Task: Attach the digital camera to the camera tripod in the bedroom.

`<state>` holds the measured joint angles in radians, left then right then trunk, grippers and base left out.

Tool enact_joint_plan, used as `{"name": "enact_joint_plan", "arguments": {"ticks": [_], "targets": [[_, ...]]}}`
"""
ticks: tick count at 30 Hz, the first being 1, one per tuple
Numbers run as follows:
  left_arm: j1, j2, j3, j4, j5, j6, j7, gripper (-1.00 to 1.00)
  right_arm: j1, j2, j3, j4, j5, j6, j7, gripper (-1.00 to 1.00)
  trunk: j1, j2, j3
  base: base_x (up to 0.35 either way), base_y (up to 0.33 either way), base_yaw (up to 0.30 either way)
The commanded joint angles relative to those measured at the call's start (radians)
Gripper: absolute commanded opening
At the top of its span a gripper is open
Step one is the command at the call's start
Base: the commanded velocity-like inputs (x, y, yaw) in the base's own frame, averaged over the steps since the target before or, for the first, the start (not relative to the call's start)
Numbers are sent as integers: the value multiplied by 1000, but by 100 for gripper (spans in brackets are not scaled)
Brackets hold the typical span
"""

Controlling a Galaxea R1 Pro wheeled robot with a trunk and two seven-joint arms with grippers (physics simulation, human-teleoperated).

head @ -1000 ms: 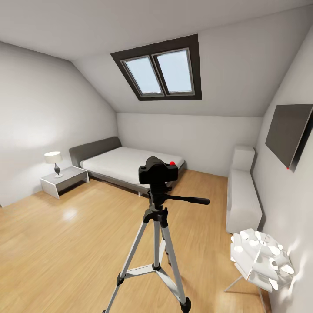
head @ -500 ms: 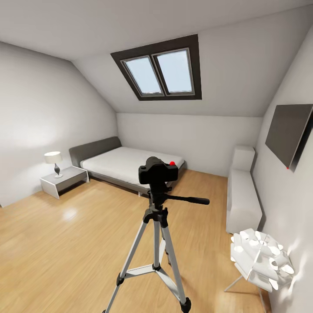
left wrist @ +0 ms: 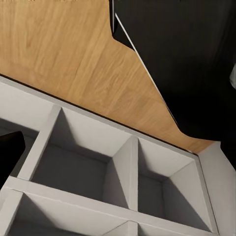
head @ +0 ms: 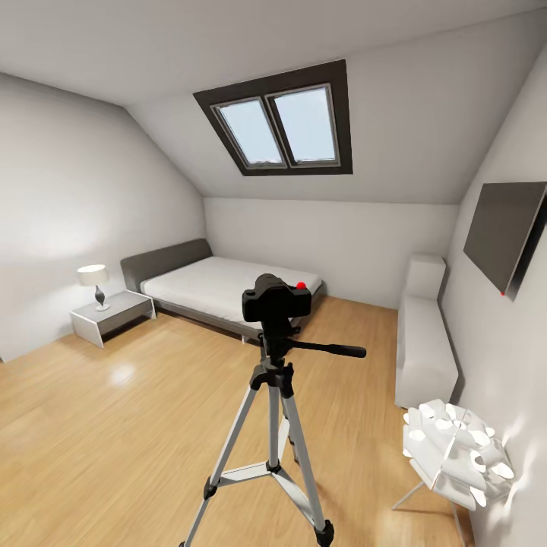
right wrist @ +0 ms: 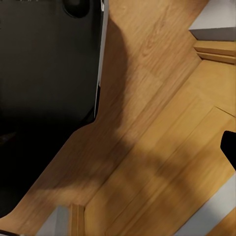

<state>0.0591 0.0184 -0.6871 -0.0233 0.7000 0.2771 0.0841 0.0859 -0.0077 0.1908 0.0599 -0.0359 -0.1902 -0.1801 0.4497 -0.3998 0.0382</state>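
Digital camera (head: 276, 298) sits on the head of the camera tripod (head: 271, 414), centre of the bedroom floor (head: 114, 425) straight ahead, pan handle pointing right; both arms hang low over floor and cubby shelf (left wrist: 123, 182), claw states can't tell, neither arm nearer.

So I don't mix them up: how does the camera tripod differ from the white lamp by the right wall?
The camera tripod has long silver-grey legs with black joints; the white perforated lamp stands on thin pale legs. The tripod carries the black digital camera on its head; the lamp carries a white faceted shade. The tripod stands taller and mid-floor; the lamp sits low beside the wall. Both stand upright on the wood floor.
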Motion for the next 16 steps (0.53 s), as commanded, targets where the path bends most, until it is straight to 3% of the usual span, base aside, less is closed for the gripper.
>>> {"name": "enact_joint_plan", "arguments": {"ticks": [1,16], "targets": [[1,0,-8,-3,10,4,5,100,0,0,7,1,-4,-5,-2,100,0,0,0,0,0,0],[1,2,-10,-4,10,4,5,100,0,0,8,0,-3,-5,-2,100,0,0,0,0,0,0]]}}
